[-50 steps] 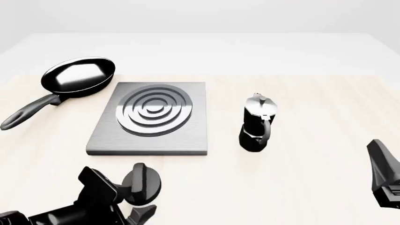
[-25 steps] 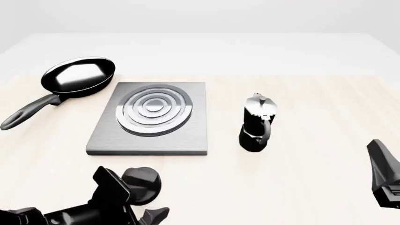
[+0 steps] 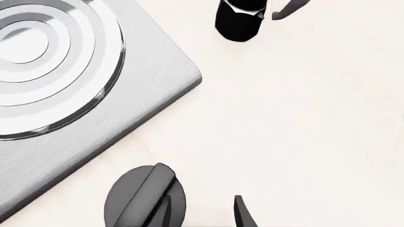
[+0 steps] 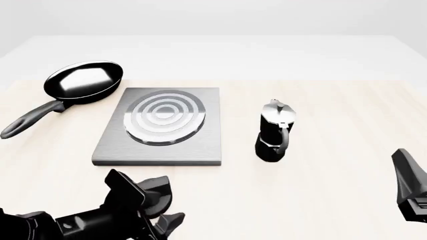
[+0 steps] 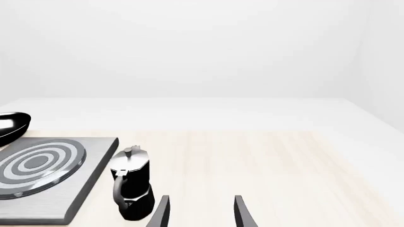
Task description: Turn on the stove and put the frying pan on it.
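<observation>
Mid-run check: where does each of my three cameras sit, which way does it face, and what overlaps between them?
Front view: fixed, above and behind the arms, facing forward and down at the stove, frying pan and moka pot; left gripper at the knob, right arm at the edge.
Left wrist view: looks down on the knob and a stove corner; both fingertips show.
Right wrist view: faces across the table; both fingertips show, apart.
Shared: stove and moka pot appear in all three.
</observation>
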Robot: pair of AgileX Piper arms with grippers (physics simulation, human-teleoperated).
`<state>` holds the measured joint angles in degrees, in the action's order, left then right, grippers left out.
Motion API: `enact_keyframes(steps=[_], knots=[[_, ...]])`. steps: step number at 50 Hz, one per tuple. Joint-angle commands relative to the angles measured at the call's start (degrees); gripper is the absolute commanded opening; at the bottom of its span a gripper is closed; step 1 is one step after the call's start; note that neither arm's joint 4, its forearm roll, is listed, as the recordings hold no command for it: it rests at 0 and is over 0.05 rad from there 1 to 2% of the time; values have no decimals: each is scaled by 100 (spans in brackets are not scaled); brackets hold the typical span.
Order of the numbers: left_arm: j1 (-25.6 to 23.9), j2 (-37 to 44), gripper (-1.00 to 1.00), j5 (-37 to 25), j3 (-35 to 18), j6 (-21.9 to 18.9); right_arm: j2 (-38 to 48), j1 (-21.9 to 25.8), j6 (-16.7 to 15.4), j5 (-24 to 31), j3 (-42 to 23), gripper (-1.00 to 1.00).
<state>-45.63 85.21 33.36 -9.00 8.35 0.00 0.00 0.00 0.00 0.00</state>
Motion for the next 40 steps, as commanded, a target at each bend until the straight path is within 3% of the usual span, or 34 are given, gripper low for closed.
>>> enact_keyframes(steps=[1, 4, 7, 9, 22, 40], knots=[[68, -473, 100, -388, -60, -65, 0, 0, 0, 0, 0, 100], [56, -547, 100, -255, 72, -72, 0, 0, 0, 0, 0, 100], [37, -1396, 100, -1060, -1, -87, 0, 0, 0, 0, 0, 100], [32, -1572, 100, -1028, 112, -110, 0, 0, 0, 0, 0, 100], [157, -3760, 100, -2867, -86, -252, 0, 0, 0, 0, 0, 100], [402, -4368, 100, -3344, -191, -431, 0, 0, 0, 0, 0, 100]])
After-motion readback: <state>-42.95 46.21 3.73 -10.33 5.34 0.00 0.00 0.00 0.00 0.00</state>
